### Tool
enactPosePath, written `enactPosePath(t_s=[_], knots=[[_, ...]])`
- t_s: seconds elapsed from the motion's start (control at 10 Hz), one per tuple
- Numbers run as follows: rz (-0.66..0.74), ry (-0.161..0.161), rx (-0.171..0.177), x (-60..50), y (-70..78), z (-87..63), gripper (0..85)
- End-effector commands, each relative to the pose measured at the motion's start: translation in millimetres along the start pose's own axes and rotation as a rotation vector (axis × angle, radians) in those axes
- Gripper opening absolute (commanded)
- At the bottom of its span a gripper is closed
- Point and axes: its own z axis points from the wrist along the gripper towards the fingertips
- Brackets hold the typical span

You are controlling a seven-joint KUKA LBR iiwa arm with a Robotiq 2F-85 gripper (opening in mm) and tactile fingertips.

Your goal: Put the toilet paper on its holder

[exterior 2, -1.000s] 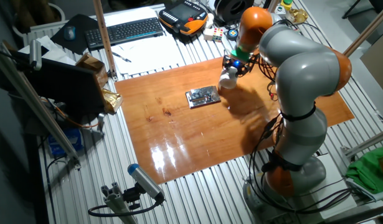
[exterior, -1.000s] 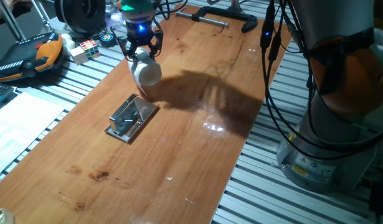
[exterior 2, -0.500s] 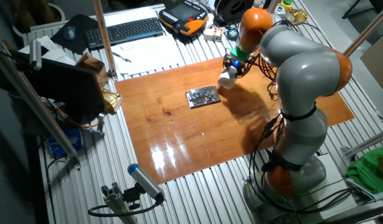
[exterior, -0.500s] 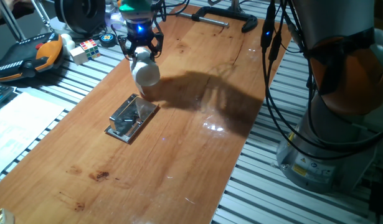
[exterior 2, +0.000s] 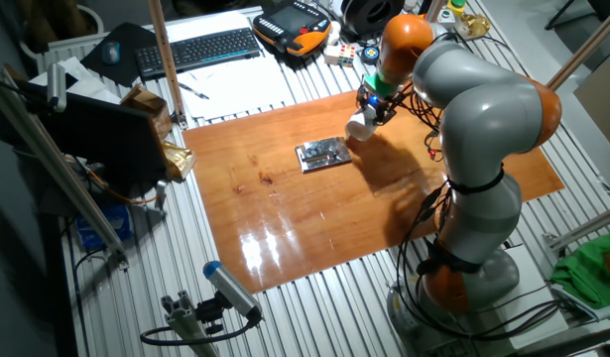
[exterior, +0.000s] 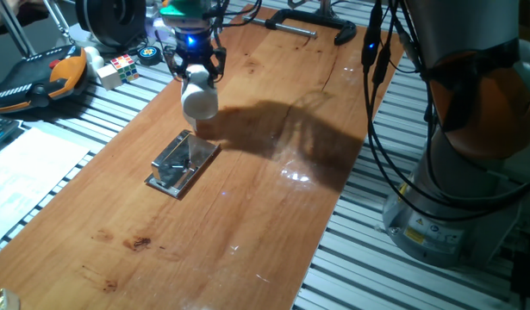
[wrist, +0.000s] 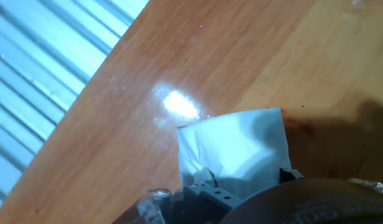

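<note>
- The gripper (exterior: 196,72) hangs over the far left part of the wooden table (exterior: 273,198), its fingers pinched on the toilet paper (exterior: 200,100) — the white roll is held clear of the wood, hanging below the black fingers.
- In the other fixed view the same gripper (exterior 2: 368,106) holds the toilet paper (exterior 2: 358,125) just beside the far right corner of the holder (exterior 2: 323,154).
- The holder (exterior: 183,163) — a shiny silver plate with a raised bar — lies flat on the wood, nearer the camera than the roll and a little to its left, apart from it.
- In the hand view the toilet paper (wrist: 235,149) fills the lower middle, with bare wood behind it.
- A multicoloured puzzle cube (exterior: 120,68) sits off the table's far left edge; a black-handled clamp (exterior: 312,26) lies at the far end.
</note>
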Motion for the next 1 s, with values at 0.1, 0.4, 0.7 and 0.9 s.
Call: enactPosePath(t_s=[0.1,0.4,0.7,0.9], knots=[[0.854,-0.068,0.036,-0.7,-1.0,0.4,0.7],[0.862,-0.068,0.029,-3.5,-4.2,4.3,0.7],[0.885,-0.062,0.026,-4.6,-6.7,6.6,0.7],[0.900,-0.055,0.029,-3.5,-6.6,7.0,0.7]])
